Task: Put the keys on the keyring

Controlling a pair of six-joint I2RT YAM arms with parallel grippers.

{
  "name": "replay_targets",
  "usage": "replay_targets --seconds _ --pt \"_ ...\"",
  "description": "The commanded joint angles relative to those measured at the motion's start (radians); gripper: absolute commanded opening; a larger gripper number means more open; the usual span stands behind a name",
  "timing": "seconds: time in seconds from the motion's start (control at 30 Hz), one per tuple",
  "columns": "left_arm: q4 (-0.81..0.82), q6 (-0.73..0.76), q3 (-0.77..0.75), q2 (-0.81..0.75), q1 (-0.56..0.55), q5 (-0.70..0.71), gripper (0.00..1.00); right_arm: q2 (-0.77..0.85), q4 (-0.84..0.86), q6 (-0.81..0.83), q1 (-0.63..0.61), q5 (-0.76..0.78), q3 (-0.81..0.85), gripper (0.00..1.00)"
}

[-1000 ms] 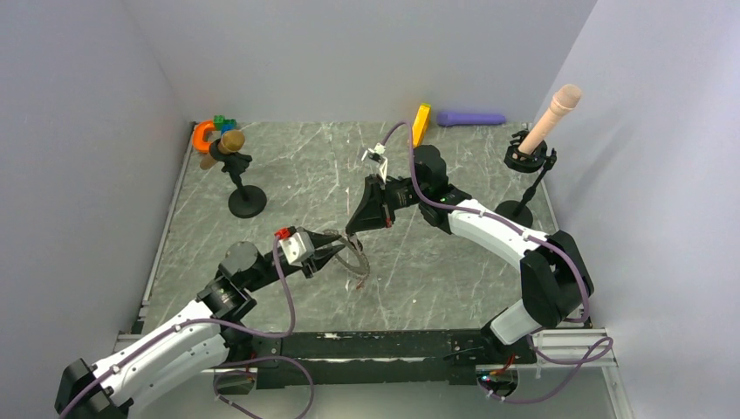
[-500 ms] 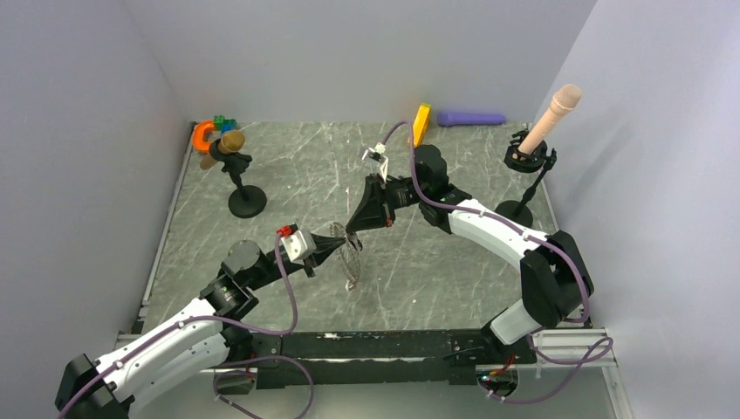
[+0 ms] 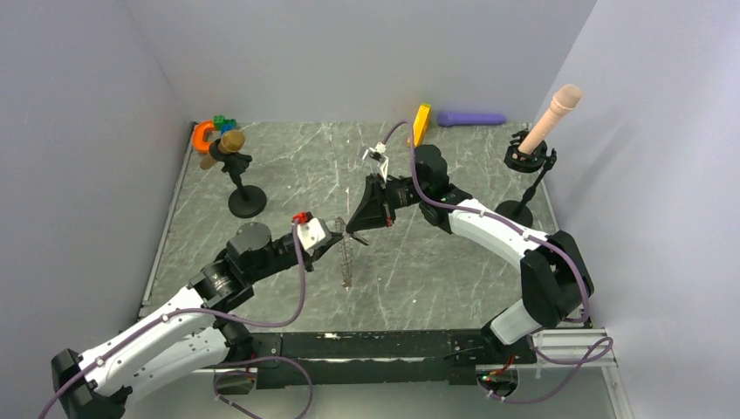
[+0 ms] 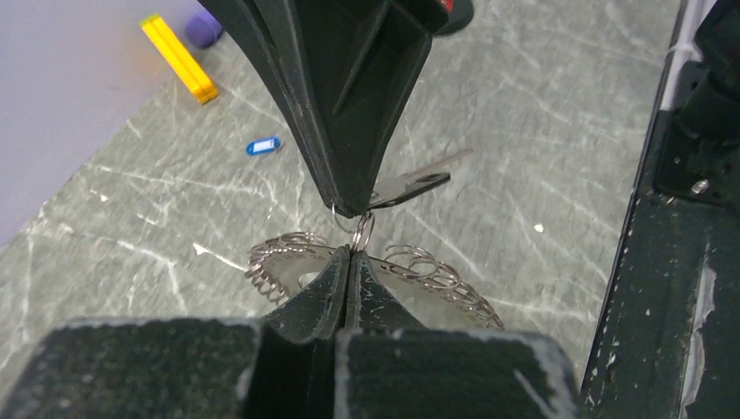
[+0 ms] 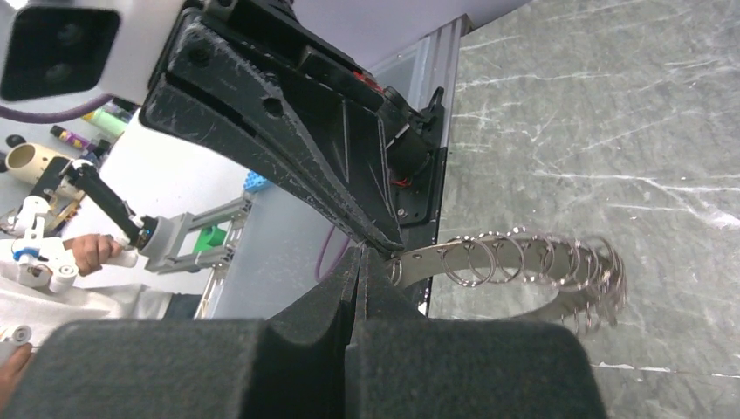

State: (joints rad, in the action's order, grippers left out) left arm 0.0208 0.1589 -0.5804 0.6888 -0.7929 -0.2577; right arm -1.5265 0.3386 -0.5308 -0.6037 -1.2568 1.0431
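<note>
The keyring (image 3: 347,260), a metal band strung with several wire rings, hangs edge-on over the middle of the table. My left gripper (image 3: 338,238) is shut on its top from the left. In the left wrist view the shut jaws (image 4: 350,254) pinch the keyring (image 4: 436,275) at a small ring. My right gripper (image 3: 352,230) is shut on the same end from the right; its wrist view shows the gripper (image 5: 361,254) closed beside the keyring (image 5: 524,260). One blue key (image 4: 262,146) tag lies on the table. A grey metal key is visible at my right gripper's tip.
A yellow block (image 3: 421,122) and a purple cylinder (image 3: 471,118) lie by the back wall. A black stand (image 3: 246,202) holds a brown piece at the back left, next to an orange horseshoe (image 3: 202,133). Another stand (image 3: 530,157) with a beige cylinder is at the right.
My left gripper has shut beside the right gripper's tip. The keyring has turned and now hangs edge-on. The right arm has stayed put.
</note>
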Motion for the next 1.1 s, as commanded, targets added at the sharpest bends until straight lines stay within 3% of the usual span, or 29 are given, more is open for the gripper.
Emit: replay_targets --seconds 0.0,0.5,0.73,1.07 --pt "-0.180 0.107 -0.155 0.063 -0.088 0.172 0.00 0.003 0.033 -0.027 -0.013 0.017 0.023 0.00" --pt "-0.412 0.159 -0.365 0.223 -0.214 0.433 0.00 0.011 0.069 -0.085 -0.025 0.056 0.002 0.00" --pt "-0.470 0.123 -0.445 0.286 -0.235 0.486 0.00 0.015 -0.028 -0.031 -0.052 0.142 0.013 0.00" --pt "-0.544 0.102 -0.531 0.380 -0.249 0.527 0.00 -0.010 0.020 -0.093 -0.080 0.172 -0.014 0.00"
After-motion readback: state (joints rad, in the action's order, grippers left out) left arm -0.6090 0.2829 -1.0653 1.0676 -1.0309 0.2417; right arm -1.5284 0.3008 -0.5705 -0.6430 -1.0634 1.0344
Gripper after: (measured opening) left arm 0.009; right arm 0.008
